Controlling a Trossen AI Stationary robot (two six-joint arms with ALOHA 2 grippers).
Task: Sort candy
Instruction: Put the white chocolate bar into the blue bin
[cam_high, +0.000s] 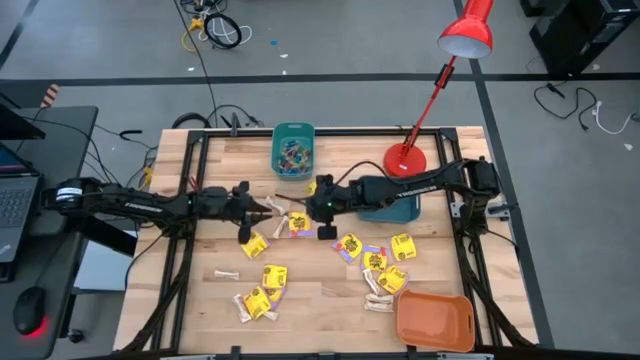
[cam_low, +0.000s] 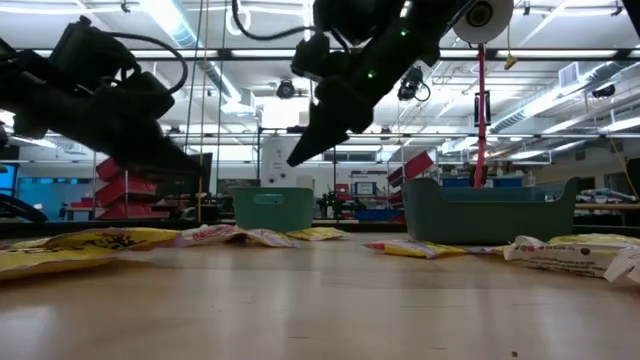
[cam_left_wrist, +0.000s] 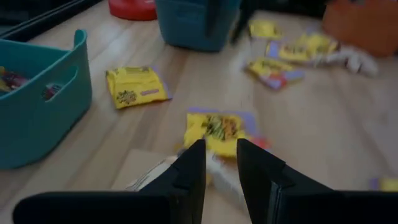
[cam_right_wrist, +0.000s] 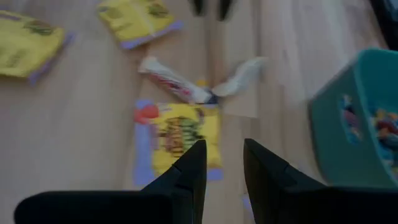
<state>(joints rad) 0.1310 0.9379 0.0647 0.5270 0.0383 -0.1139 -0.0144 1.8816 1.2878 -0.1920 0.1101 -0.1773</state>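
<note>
The candy lies scattered on the wooden table: square yellow packets (cam_high: 275, 278) and pale sticks (cam_high: 226, 273). Near the table's middle, one yellow packet (cam_high: 297, 222) lies flat with two pale sticks (cam_high: 275, 207) beside it. My left gripper (cam_high: 262, 208) comes at them from the table's left, open, and the sticks (cam_left_wrist: 217, 177) show just past its fingertips. My right gripper (cam_high: 312, 205) slants down from the right, open, above the same packet (cam_right_wrist: 177, 137). In the low view both grippers hang clear of the table top. Nothing is between either pair of fingers.
A teal bin (cam_high: 293, 150) with small coloured pieces stands at the far middle. A darker teal bin (cam_high: 395, 208) sits under my right arm. An orange bin (cam_high: 435, 320) stands at the near right, and a red lamp's base (cam_high: 405, 158) at the far right.
</note>
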